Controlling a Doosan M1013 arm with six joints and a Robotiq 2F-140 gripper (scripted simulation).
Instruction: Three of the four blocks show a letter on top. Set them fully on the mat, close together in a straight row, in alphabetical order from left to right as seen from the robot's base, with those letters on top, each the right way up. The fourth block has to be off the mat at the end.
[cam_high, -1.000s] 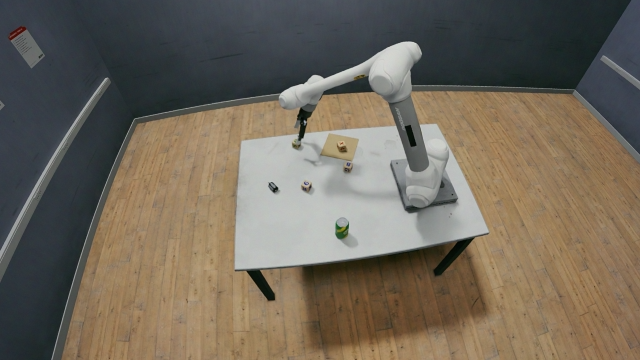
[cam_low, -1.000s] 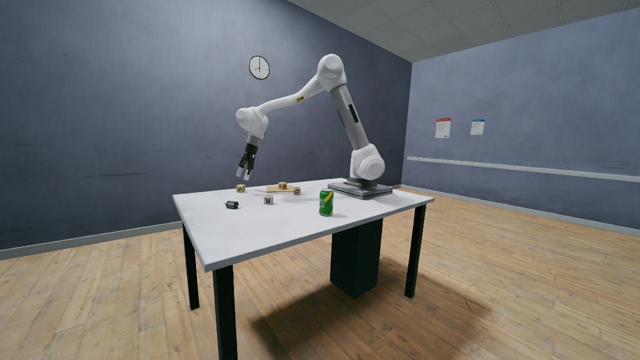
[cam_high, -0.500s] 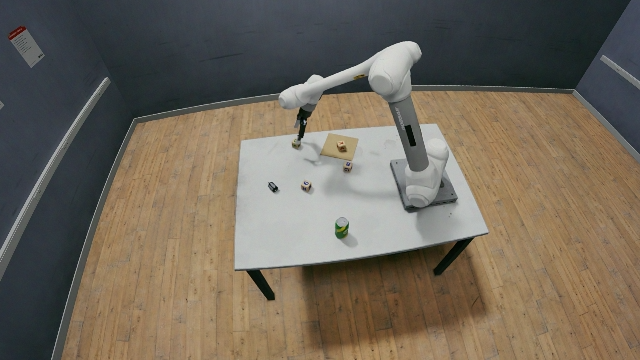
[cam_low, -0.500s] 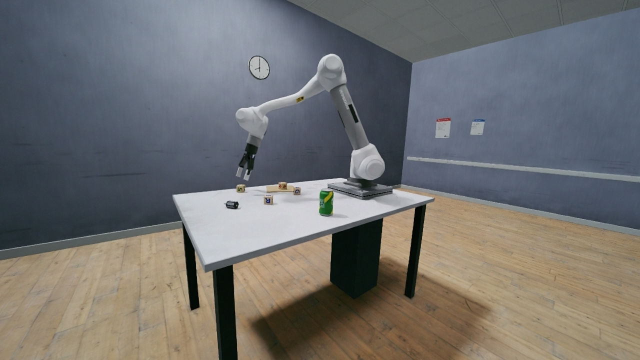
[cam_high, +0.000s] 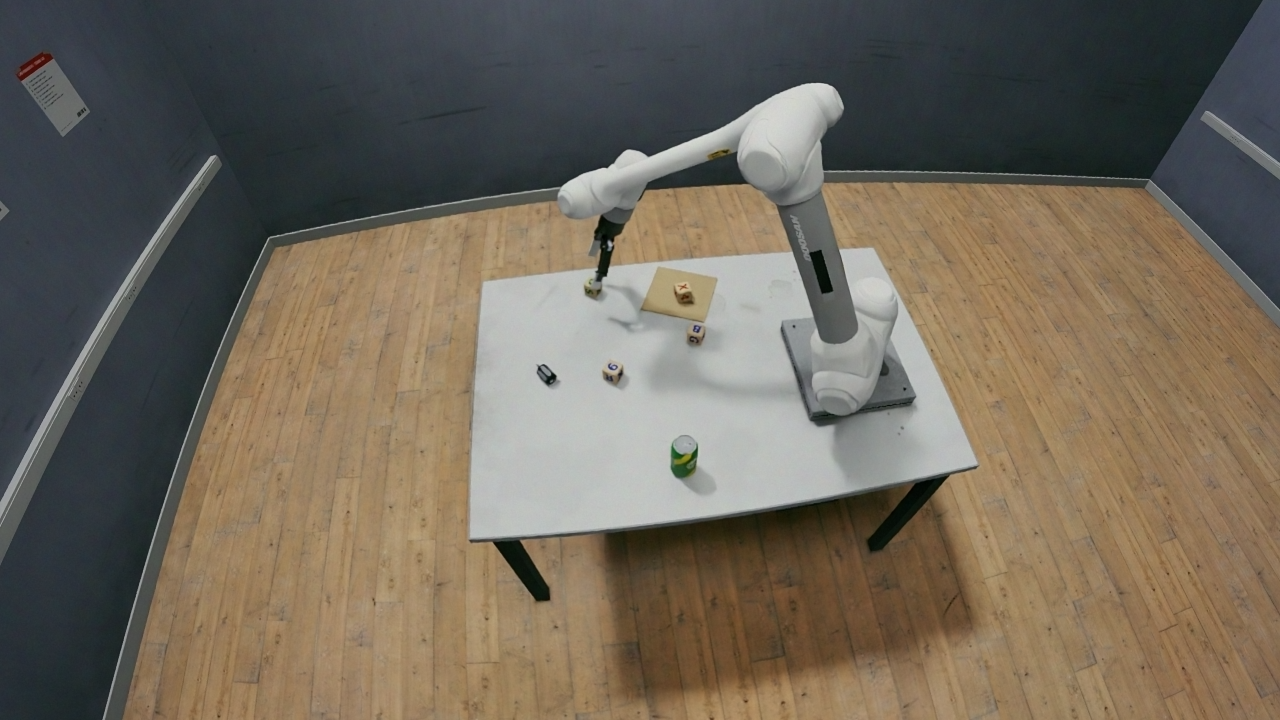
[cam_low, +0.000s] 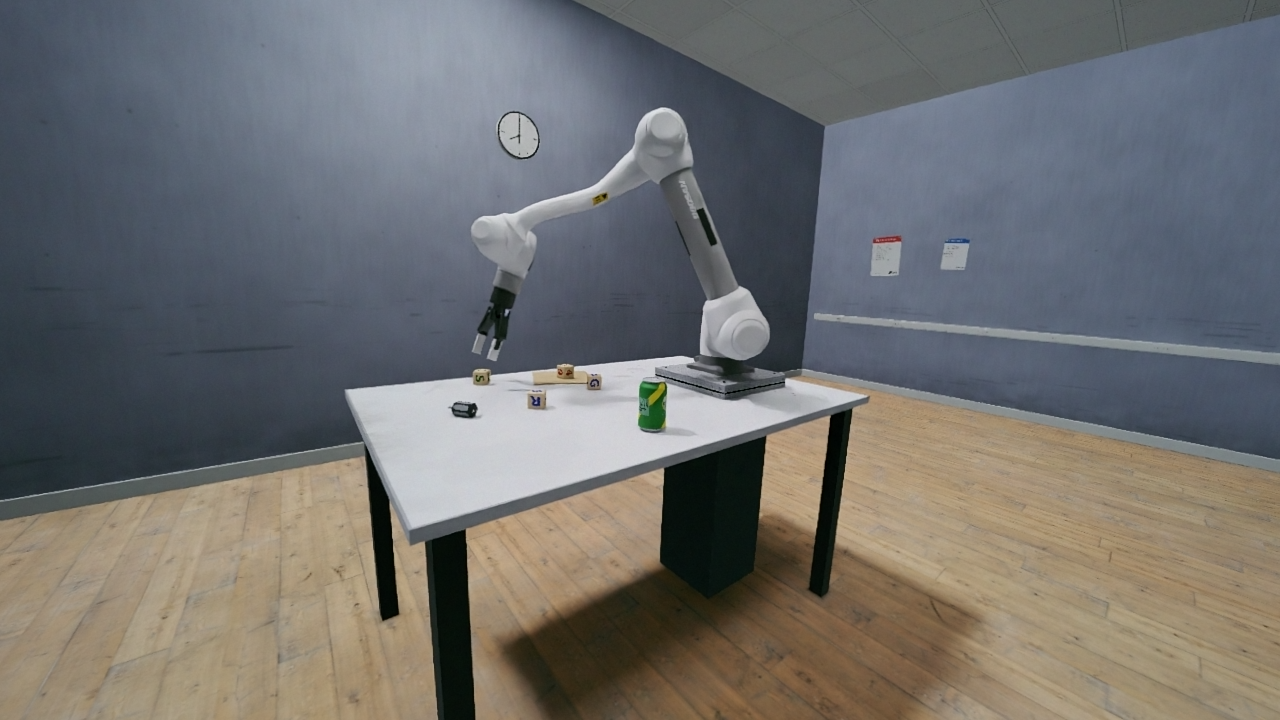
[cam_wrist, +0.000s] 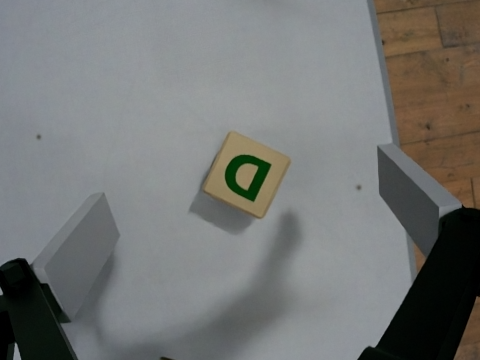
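Note:
My gripper (cam_high: 596, 266) (cam_low: 486, 350) (cam_wrist: 241, 193) is open and empty, above the block with a green D on top (cam_high: 592, 288) (cam_low: 481, 377) (cam_wrist: 240, 175). That block lies on the table between the fingers in the wrist view, its edges turned relative to them. The block with a red X on top (cam_high: 683, 291) (cam_low: 564, 370) sits on the tan mat (cam_high: 660, 293) (cam_low: 542, 378). A block with G on its side (cam_high: 696, 334) (cam_low: 594, 382) stands off the mat, near its front edge. A block with R on its side (cam_high: 612, 371) (cam_low: 537, 400) stands farther forward. Their blue top marks are too small to read surely.
A small black object (cam_high: 546, 374) (cam_low: 463, 409) lies left of the R-sided block in the top view. A green can (cam_high: 683, 456) (cam_low: 652, 404) stands near the front edge. The table's edge (cam_wrist: 384, 75) runs close to the D block.

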